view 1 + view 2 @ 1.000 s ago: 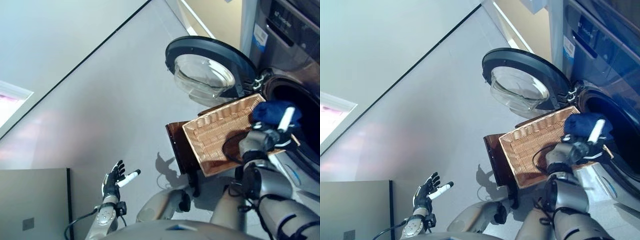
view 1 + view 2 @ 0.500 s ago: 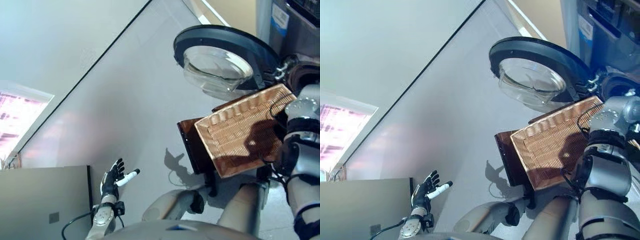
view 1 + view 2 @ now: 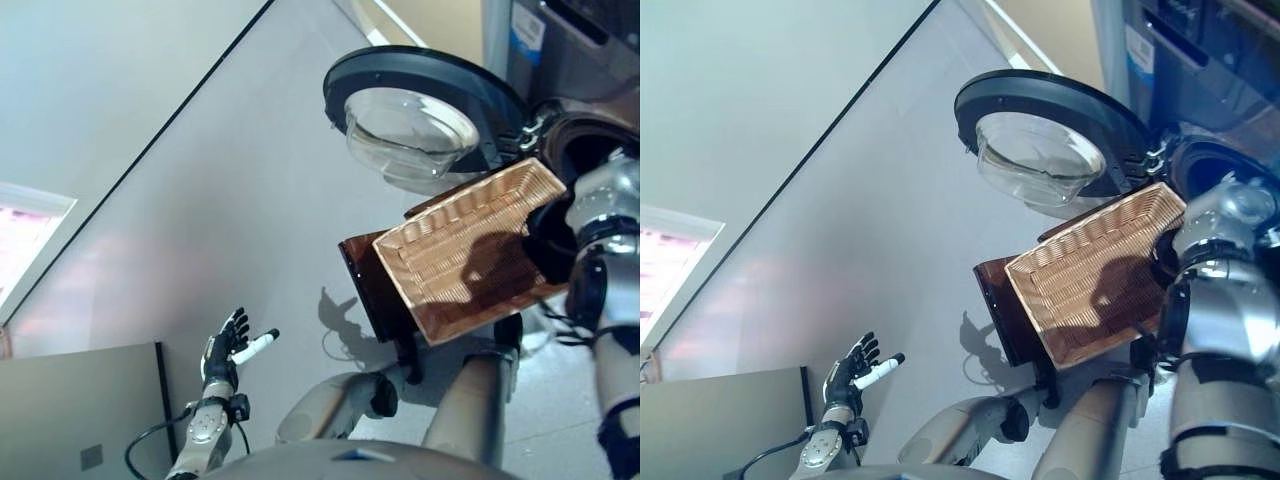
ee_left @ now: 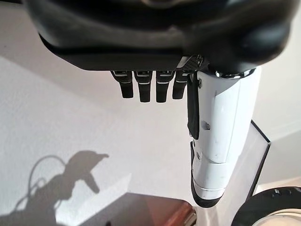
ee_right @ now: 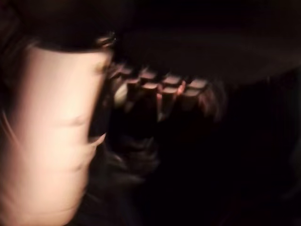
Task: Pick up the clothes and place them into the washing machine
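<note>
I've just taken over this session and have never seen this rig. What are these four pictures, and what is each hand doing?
The two wide pictures come from the humanoid robot's head, looking down. The two close ones come from cameras on its wrists.

In the head views, a wicker basket sits on a dark stool in front of the washing machine. The machine's round door is open, and a dark garment shows at the basket's right end.

The left hand hangs open over the floor, holding nothing. The left wrist view confirms this.

The right arm reaches into the drum. The right hand shows only in its wrist view, which is too dark to tell whether it holds anything.
</note>
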Robot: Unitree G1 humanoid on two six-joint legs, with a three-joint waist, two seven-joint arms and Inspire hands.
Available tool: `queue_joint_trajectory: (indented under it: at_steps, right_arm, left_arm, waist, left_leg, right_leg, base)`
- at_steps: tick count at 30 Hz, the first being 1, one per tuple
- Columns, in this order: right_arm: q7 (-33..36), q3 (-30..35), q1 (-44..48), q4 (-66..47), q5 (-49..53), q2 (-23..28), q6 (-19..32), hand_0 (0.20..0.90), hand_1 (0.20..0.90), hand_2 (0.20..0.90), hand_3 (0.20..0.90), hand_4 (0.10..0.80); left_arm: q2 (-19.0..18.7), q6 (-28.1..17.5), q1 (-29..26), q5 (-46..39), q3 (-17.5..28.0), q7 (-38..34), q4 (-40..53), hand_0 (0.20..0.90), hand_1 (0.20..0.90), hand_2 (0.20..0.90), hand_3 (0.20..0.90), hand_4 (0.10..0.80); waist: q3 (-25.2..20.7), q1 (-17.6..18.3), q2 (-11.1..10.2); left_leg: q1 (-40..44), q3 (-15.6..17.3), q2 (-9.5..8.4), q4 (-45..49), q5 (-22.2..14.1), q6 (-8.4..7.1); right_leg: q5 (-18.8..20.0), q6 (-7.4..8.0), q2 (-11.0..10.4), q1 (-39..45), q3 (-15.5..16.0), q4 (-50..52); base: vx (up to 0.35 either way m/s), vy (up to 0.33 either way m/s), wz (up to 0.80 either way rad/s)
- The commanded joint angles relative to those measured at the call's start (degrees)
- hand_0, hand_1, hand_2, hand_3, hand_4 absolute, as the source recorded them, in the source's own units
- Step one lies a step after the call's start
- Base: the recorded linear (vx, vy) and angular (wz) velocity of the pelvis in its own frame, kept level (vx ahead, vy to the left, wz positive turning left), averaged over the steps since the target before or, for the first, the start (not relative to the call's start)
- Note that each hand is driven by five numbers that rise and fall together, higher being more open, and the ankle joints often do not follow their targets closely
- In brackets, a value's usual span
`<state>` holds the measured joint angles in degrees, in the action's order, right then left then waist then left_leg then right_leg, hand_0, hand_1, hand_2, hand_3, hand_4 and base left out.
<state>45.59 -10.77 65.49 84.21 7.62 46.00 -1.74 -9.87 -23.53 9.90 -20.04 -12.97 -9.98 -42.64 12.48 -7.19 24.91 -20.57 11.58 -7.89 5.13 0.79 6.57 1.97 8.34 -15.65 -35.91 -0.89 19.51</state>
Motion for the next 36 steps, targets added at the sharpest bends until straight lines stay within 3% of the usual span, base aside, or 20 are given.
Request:
queue_joint_trajectory:
  at_steps: [1, 6, 11, 17, 22, 26, 27, 35, 36]
  right_arm:
    - [-2.7, -16.6, 13.2, -9.8, -18.2, 12.6, 0.7, 0.900, 0.900, 0.900, 0.900, 0.800]
    - [-6.1, -14.4, 10.3, -10.9, -14.5, 10.9, 3.0, 0.900, 0.900, 0.900, 0.900, 0.800]
    - [-12.4, -9.8, 3.1, -9.1, -5.2, 6.0, 7.0, 0.900, 0.900, 0.900, 0.900, 0.800]
    - [-17.2, -6.0, -7.7, -10.3, 0.2, -4.7, 10.4, 0.900, 0.900, 0.900, 0.900, 0.800]
    - [-20.8, -0.9, -18.2, -13.8, 8.7, -14.7, 14.1, 0.900, 0.900, 0.900, 0.900, 0.800]
    - [-22.5, -1.0, -23.4, -15.9, 9.7, -21.5, 14.6, 0.900, 0.900, 0.900, 0.900, 0.800]
    - [-23.3, -0.9, -26.7, -17.9, 10.4, -24.2, 15.3, 0.900, 0.900, 0.900, 0.900, 0.800]
    - [-24.9, 0.1, -33.8, -18.7, 9.0, -27.6, 15.0, 0.900, 0.900, 0.900, 0.900, 0.800]
    - [-24.0, -1.4, -34.5, -17.7, 3.8, -27.5, 13.8, 0.900, 0.900, 0.900, 0.900, 0.800]
  left_arm:
    - [-3.7, -1.9, 1.2, 1.5, 4.6, -2.7, 1.2, 0.900, 0.900, 0.900, 0.900, 0.800]
    - [-3.9, -1.9, 1.0, 0.6, 5.1, -2.0, 1.8, 0.900, 0.900, 0.900, 0.900, 0.800]
    - [-3.1, -1.0, 0.5, -0.4, 5.3, -1.6, -0.1, 0.900, 0.900, 0.900, 0.900, 0.800]
    - [-2.7, -0.3, -0.3, -1.2, 5.4, -0.3, -3.4, 0.900, 0.900, 0.900, 0.900, 0.800]
    - [-2.1, 0.1, -0.8, -1.9, 5.7, 0.4, -4.7, 0.900, 0.900, 0.900, 0.900, 0.800]
    - [-2.4, 0.5, -1.2, -0.9, 6.9, 0.2, -6.2, 0.900, 0.900, 0.900, 0.900, 0.800]
    - [-2.5, 0.7, -1.4, 0.2, 7.0, 0.0, -6.6, 0.900, 0.900, 0.900, 0.900, 0.800]
    - [-2.3, 1.3, -1.5, 2.4, 8.5, -0.9, -9.8, 0.900, 0.900, 0.900, 0.900, 0.800]
    - [-2.4, 1.5, -1.9, 3.2, 9.2, -1.5, -11.6, 0.900, 0.900, 0.900, 0.900, 0.800]
  waist:
    - [-6.0, -3.3, 1.8]
    - [-5.5, -2.9, 0.8]
    - [-4.3, -2.4, -1.2]
    - [-2.9, -2.2, -3.8]
    - [-2.0, -2.1, -6.8]
    - [-2.1, -2.3, -9.6]
    - [-2.4, -2.4, -11.2]
    - [-3.7, -2.4, -16.3]
    - [-4.4, -2.3, -17.7]
  left_leg:
    - [-6.5, -4.5, 3.56, 3.7, 2.2, -7.21]
    - [-6.7, -4.5, 3.80, 3.7, 2.4, -7.20]
    - [-7.0, -4.3, 4.23, 4.4, 2.2, -7.12]
    - [-7.0, -4.4, 4.94, 5.3, 2.2, -6.95]
    - [-6.0, -5.2, 5.40, 5.3, 2.1, -6.96]
    - [-4.1, -5.8, 5.77, 4.7, 2.1, -6.99]
    - [-2.8, -6.2, 6.05, 4.1, 2.0, -7.04]
    - [2.4, -7.2, 6.59, 1.0, 2.2, -7.46]
    - [3.8, -7.3, 6.71, -0.3, 2.4, -7.58]
  right_leg:
    - [-3.7, -6.32, 4.7, 2.9, 3.7, 0.9]
    - [-3.4, -6.36, 4.9, 2.9, 3.8, 0.7]
    - [-3.0, -6.54, 5.2, 2.8, 3.7, 0.8]
    - [-2.8, -6.76, 5.6, 3.7, 4.0, 0.5]
    - [-2.7, -6.84, 5.7, 5.6, 5.0, -0.1]
    - [-2.3, -6.61, 6.1, 8.5, 6.2, -1.7]
    - [-2.0, -6.39, 6.3, 10.4, 6.7, -3.1]
    - [-0.9, -5.60, 6.6, 17.2, 9.0, -8.7]
    - [-0.4, -5.32, 6.8, 19.1, 9.4, -10.5]
  base:
    - [0.000, 0.000, 0.00]
    - [0.000, 0.000, 0.00]
    - [-0.012, -0.007, 0.00]
    - [-0.009, -0.012, -0.01]
    - [-0.002, -0.046, 0.09]
    - [0.051, -0.066, 0.07]
    - [0.083, -0.092, 0.18]
    - [0.067, -0.049, 0.07]
    - [0.071, -0.050, 0.00]
